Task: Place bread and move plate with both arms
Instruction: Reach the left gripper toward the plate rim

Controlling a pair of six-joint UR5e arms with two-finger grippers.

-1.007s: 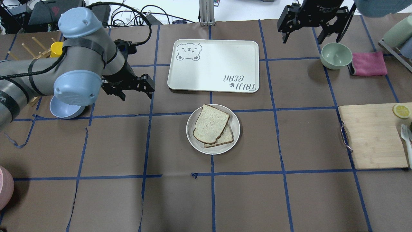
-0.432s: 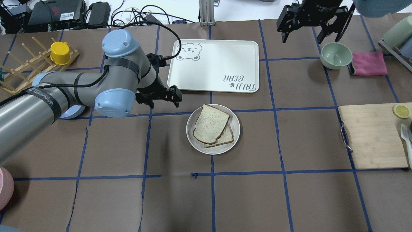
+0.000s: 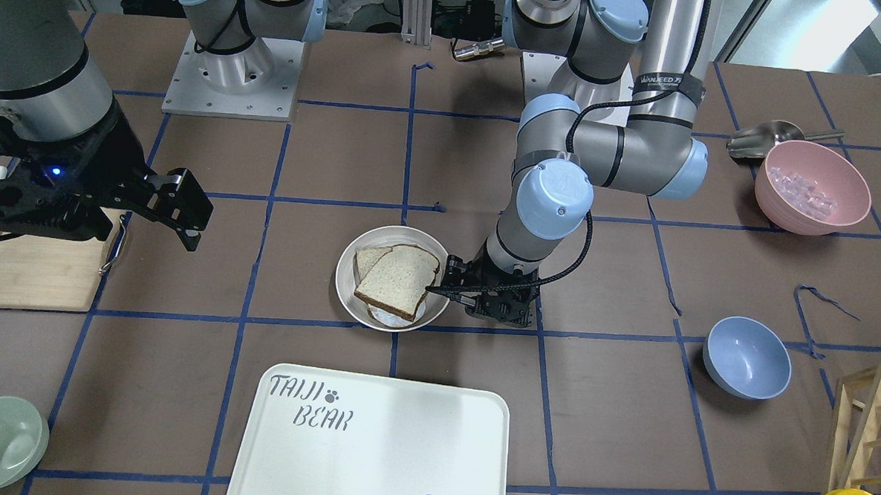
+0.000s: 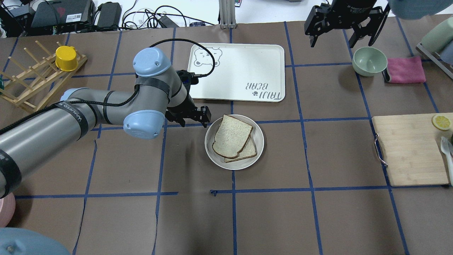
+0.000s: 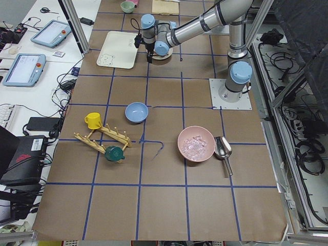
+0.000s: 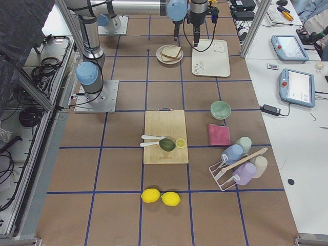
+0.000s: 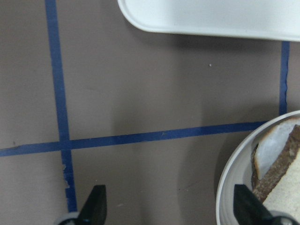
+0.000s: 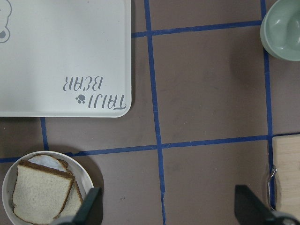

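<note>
The left tool [image 4: 195,123] is hanging low with its fingers spread wide, gripping nothing, just beside the rim of the plate [image 4: 259,148]. The bread [image 4: 231,136] is lying on that plate over a second slice [image 4: 250,151], mid-worktop [image 4: 141,219], near the tray [image 4: 240,67]. The right tool [image 4: 341,39] is hanging open well apart, near the green bowl [image 4: 370,61].
</note>
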